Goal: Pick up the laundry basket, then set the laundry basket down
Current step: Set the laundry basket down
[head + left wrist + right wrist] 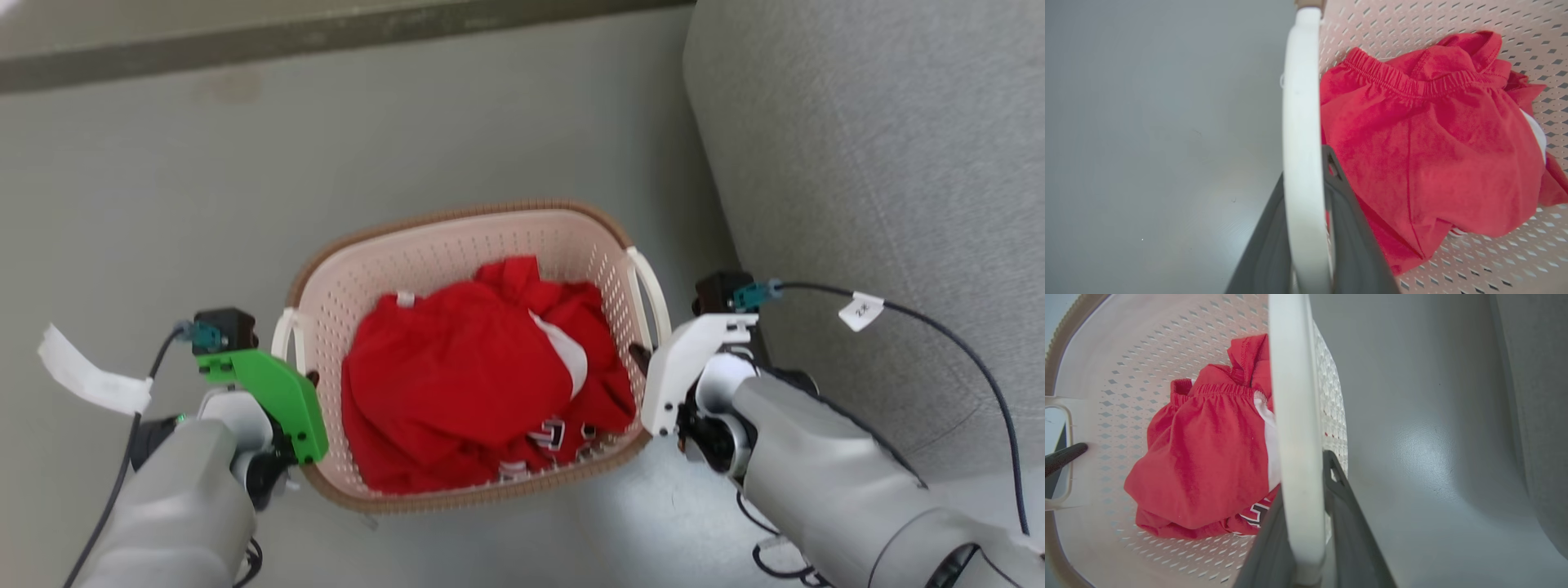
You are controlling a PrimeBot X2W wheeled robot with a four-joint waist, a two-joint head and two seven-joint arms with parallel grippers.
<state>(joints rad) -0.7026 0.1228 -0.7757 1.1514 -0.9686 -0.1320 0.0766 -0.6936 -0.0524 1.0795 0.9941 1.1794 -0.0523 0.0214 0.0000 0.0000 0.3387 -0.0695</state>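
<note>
The laundry basket (424,261), cream with a brown rim, sits between my two arms over the grey floor, with red clothes (473,367) inside. My left gripper (306,380) is shut on its left white handle (1300,122), which runs between the dark fingers (1349,232). On the other side, the right white handle (1290,396) passes between the fingers of my right gripper (641,355), which is shut on it. One left finger (1063,457) pokes through the far handle in the right wrist view. Whether the base touches the floor I cannot tell.
A grey sofa (882,163) stands close on the right, just beyond my right arm. A dark strip (326,37) runs along the floor's far edge. Open grey floor (163,204) lies to the left and ahead of the basket.
</note>
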